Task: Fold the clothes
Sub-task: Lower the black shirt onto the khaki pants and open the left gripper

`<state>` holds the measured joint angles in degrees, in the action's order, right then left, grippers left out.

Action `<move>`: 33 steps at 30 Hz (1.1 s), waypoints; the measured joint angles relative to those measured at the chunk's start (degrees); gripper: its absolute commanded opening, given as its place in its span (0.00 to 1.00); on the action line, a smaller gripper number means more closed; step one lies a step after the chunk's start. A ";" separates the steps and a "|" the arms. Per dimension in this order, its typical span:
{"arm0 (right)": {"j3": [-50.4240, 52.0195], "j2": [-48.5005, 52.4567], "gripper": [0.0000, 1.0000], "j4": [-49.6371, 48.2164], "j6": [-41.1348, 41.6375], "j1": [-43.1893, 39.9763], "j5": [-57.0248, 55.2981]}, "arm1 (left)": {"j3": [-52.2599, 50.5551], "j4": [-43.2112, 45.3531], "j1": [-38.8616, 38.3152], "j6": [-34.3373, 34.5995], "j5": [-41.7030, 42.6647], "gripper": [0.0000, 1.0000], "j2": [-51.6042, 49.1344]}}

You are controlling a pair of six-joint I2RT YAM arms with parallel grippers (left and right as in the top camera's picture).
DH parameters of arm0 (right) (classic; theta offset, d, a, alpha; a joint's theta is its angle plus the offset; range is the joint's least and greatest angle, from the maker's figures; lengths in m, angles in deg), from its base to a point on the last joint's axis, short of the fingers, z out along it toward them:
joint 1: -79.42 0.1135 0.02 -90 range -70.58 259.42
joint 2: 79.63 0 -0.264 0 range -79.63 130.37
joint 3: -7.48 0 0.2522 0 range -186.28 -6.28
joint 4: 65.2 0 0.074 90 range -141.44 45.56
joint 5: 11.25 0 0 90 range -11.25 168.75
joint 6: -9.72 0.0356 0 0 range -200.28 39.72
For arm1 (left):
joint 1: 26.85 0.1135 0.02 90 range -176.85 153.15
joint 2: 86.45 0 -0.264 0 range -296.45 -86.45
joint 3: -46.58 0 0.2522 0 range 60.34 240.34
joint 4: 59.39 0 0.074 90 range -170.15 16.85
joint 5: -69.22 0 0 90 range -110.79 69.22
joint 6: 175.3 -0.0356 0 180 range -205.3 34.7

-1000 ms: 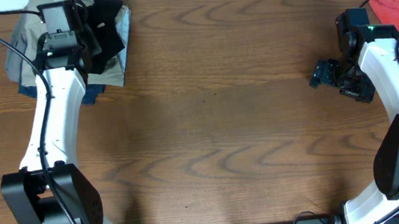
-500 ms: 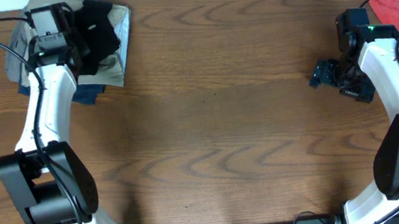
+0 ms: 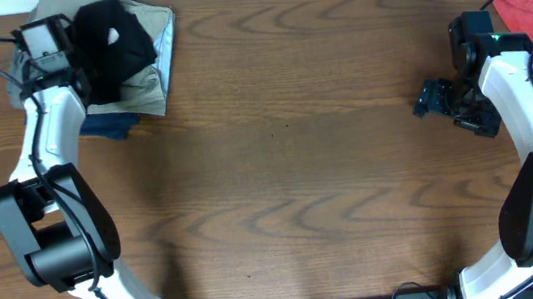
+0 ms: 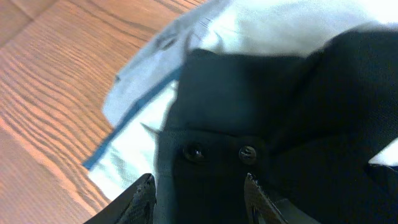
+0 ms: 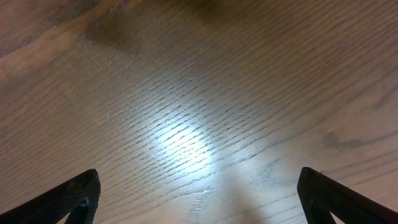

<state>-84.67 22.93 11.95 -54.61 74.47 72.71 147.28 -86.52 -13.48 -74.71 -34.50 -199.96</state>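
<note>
Black soft-fabric short-sleeved T-shirt (image 3: 113,36) bunched at far left, right at the left gripper (image 4: 199,190).
Its fabric fills the narrow gap between those fingers, which are opening. It lies crumpled, with no clear long axis, atop a pile of pale grey and blue garments (image 3: 163,56). The right gripper (image 5: 202,199), spread wide and empty, hangs well apart.
</note>
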 measured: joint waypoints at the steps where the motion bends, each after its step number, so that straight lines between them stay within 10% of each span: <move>1: 0.00 0.00 0.99 0.00 0.00 0.00 0.00 | 0.20 0.04 0.52 -0.02 -0.02 0.55 0.00; 12: 0.00 0.00 0.99 0.00 0.00 0.00 0.00 | 0.55 -1.66 2.58 0.09 -0.22 0.61 0.79; 18: 0.00 0.00 0.99 0.02 0.02 0.00 0.00 | 0.63 -2.99 1.60 0.42 -0.17 0.06 3.34; 33: 0.00 0.00 0.99 0.00 0.02 0.00 0.00 | 0.72 -7.58 1.31 0.09 7.82 0.06 -0.48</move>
<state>-84.67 22.93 11.95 -54.59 74.47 72.71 148.00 -94.10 -12.17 -74.63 -26.68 -200.44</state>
